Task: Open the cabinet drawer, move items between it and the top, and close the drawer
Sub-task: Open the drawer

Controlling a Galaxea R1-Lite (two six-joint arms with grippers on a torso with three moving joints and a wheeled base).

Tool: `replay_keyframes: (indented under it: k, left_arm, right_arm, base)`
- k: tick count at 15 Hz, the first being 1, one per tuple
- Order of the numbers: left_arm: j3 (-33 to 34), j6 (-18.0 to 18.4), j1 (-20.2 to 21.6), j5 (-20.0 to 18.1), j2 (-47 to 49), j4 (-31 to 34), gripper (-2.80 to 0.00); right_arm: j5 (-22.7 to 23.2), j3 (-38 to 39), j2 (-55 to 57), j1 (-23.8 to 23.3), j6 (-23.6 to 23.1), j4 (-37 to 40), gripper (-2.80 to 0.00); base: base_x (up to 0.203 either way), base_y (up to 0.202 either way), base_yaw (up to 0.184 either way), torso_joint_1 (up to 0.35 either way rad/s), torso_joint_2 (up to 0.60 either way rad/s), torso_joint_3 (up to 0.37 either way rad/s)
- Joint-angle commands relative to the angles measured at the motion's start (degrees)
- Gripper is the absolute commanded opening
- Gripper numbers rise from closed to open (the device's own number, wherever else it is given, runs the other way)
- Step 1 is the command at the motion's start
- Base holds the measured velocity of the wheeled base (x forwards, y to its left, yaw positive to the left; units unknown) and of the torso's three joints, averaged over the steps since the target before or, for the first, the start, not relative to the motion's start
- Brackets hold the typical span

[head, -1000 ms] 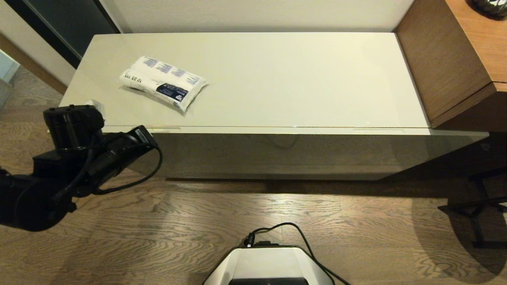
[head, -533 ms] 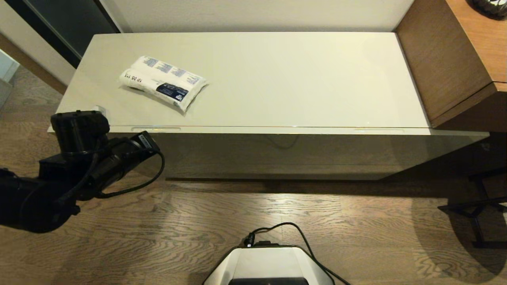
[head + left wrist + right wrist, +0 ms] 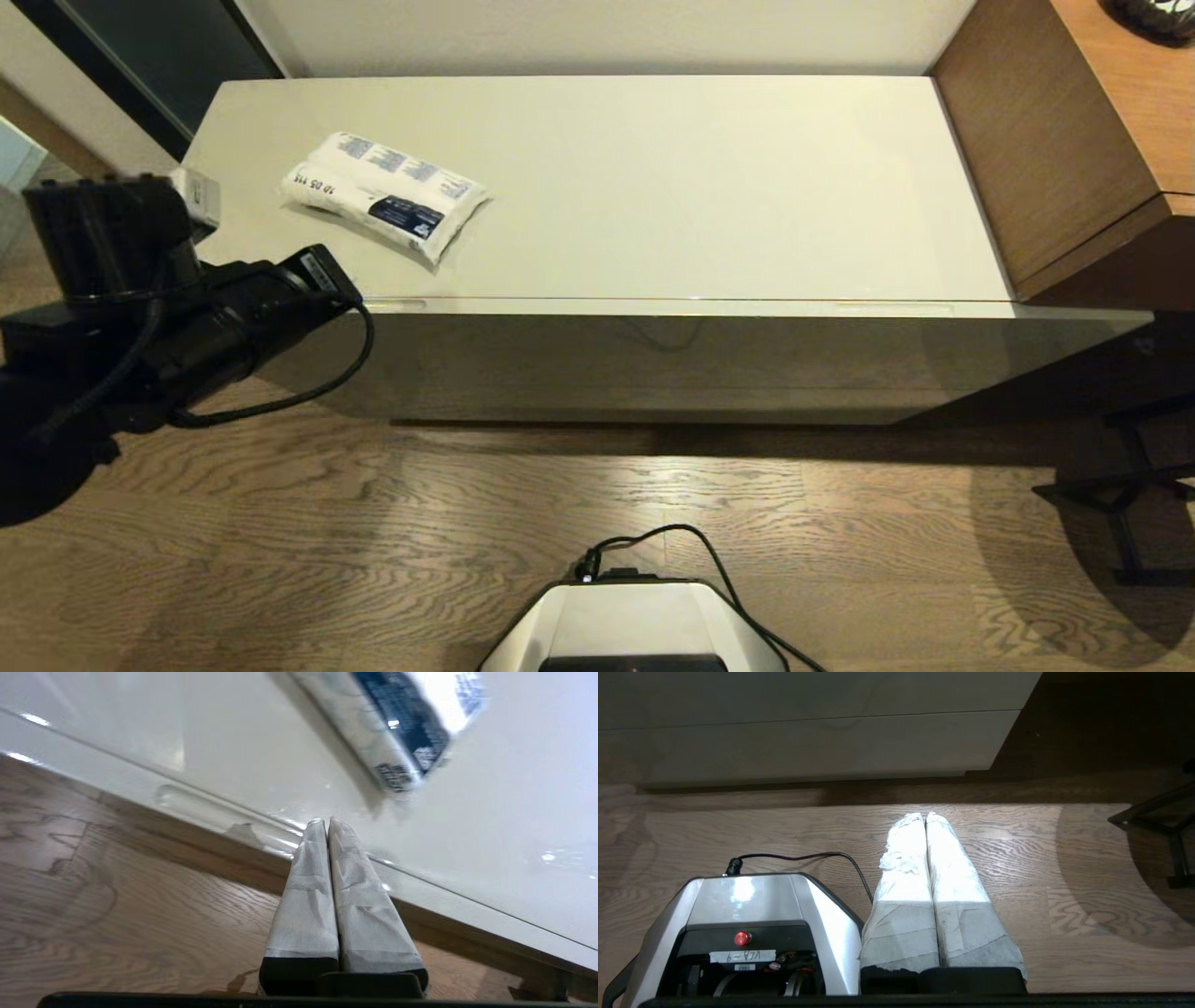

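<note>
A white plastic pack with blue print and a dark label (image 3: 385,193) (image 3: 397,732) lies on the left part of the glossy cream cabinet top (image 3: 653,187). The larger clear bag is out of view. The drawer front (image 3: 653,359) sits flush, and its recessed handle (image 3: 373,304) (image 3: 205,807) shows at the front edge. My left gripper (image 3: 199,194) (image 3: 325,821) hangs at the cabinet's front edge by the recessed handle, in front of the pack, shut and holding nothing. My right gripper (image 3: 924,815) is parked low over the floor, shut and empty; the head view does not show it.
A brown wooden desk (image 3: 1055,140) butts against the cabinet's right end. My own base (image 3: 635,625) with a black cable (image 3: 709,551) stands on the wooden floor in front. A black stand leg (image 3: 1120,485) is at the lower right.
My left arm has risen and swung left, from below the cabinet's front edge up to the level of the top at its left end. The pack has not moved.
</note>
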Motion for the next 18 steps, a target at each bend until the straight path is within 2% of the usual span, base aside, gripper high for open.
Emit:
replay_keyframes:
  k: [1, 5, 7, 9, 13, 18]
  left_arm:
    - [-0.7, -0.2, -0.7, 0.2, -0.8, -0.3, -2.80]
    - [-1.2, 0.5, -1.0, 0.3, 4.1, -0.8, -2.80]
    - [-1.6, 3.9, -1.0, 0.2, 5.4, -1.1, -2.80]
    - [-2.8, 5.3, -0.8, 0.0, 5.9, -1.1, -2.80]
    - [-5.1, 6.7, -0.7, -0.1, 7.8, -1.1, -2.80]
    - [-4.3, 6.9, -0.8, 0.2, 8.9, -1.1, -2.80]
  right_arm:
    - [0.0, 0.1, -0.4, 0.0, 0.0, 0.0, -2.80]
    - [0.0, 0.1, -0.4, 0.0, 0.0, 0.0, -2.80]
    - [0.0, 0.1, -0.4, 0.0, 0.0, 0.0, -2.80]
    - [0.0, 0.1, -0.4, 0.0, 0.0, 0.0, -2.80]
    - [0.0, 0.1, -0.4, 0.0, 0.0, 0.0, -2.80]
    - [0.0, 0.1, -0.4, 0.0, 0.0, 0.0, -2.80]
  base:
    - [0.000, 0.000, 0.000, 0.000, 0.00, 0.000]
    - [0.000, 0.000, 0.000, 0.000, 0.00, 0.000]
    - [0.000, 0.000, 0.000, 0.000, 0.00, 0.000]
    - [0.000, 0.000, 0.000, 0.000, 0.00, 0.000]
    - [0.000, 0.000, 0.000, 0.000, 0.00, 0.000]
    - [0.000, 0.000, 0.000, 0.000, 0.00, 0.000]
